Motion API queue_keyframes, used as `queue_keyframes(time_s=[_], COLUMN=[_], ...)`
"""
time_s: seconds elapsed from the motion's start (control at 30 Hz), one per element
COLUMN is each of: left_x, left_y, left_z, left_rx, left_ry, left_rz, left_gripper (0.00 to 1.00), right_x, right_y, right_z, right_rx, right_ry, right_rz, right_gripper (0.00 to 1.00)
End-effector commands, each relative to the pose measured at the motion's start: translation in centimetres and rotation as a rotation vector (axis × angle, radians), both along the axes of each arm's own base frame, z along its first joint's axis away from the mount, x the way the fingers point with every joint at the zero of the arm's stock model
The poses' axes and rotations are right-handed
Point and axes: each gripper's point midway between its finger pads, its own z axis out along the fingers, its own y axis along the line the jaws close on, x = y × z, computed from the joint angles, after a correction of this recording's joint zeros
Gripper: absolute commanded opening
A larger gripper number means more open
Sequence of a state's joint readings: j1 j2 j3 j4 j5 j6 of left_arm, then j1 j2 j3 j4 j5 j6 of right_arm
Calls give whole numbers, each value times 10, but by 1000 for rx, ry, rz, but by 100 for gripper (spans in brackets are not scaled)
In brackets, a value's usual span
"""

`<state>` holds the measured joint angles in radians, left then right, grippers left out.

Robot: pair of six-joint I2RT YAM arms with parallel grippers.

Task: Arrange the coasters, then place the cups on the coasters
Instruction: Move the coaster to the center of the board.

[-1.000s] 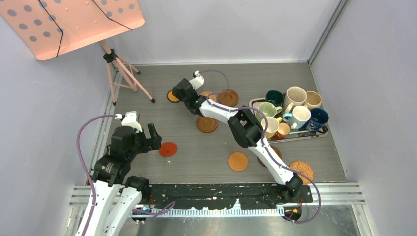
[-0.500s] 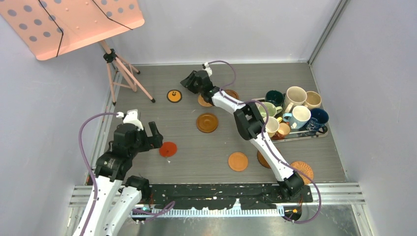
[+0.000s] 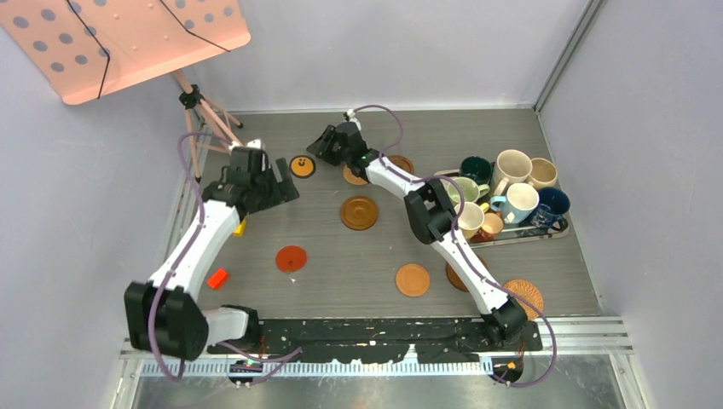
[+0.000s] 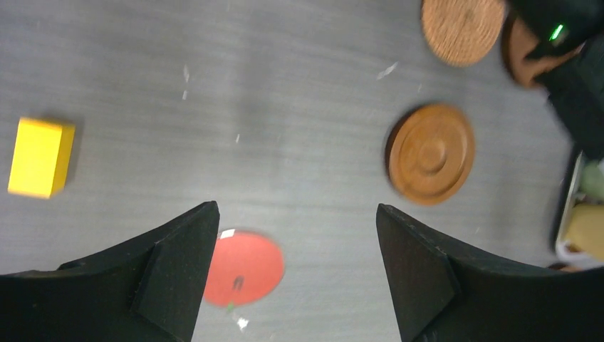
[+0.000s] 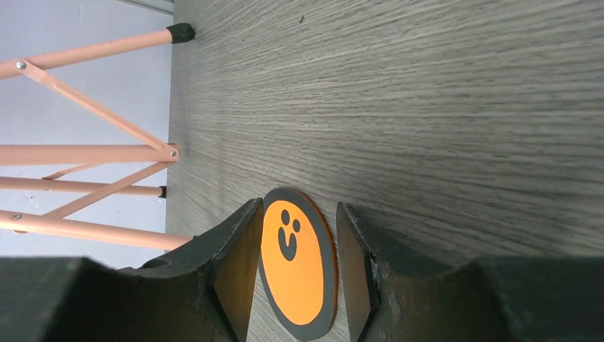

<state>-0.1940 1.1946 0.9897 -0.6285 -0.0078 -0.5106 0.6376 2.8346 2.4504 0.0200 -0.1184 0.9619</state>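
Coasters (image 3: 413, 279) are being laid out on the bench (image 3: 358, 256), and no cup sits on one yet. The black-and-orange coaster (image 5: 295, 263) lies flat at the far left. It shows in the gap of the right claw (image 5: 295, 210), which is part open and holds nothing. The left claw (image 4: 295, 214) is wide open and empty, up above the bench, with the red coaster (image 4: 242, 268) below it. The cups (image 3: 517, 203) stand together on the tray (image 3: 533, 234) at the right. I think the left claw must next go down low and pinch a thin coaster by its edge.
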Motion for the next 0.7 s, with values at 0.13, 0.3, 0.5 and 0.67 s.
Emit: queue_keyframes(time_s=[0.13, 0.3, 0.5, 0.67], left_x=[96, 133, 163, 177], left_y=[-2, 10, 13, 11], left_z=[17, 11, -3, -24], left_rx=[-138, -172, -182, -192], left_ry=[-112, -94, -61, -14], left_rz=[105, 140, 142, 161], left_gripper=[75, 67, 58, 53], right_x=[-14, -19, -27, -35], right_y=[12, 18, 18, 16], right_z=[8, 12, 14, 10], right_rx=[-26, -12, -5, -25], right_ry=[-18, -46, -47, -40], right_rz=[66, 121, 164, 191], right_gripper=[49, 48, 44, 39])
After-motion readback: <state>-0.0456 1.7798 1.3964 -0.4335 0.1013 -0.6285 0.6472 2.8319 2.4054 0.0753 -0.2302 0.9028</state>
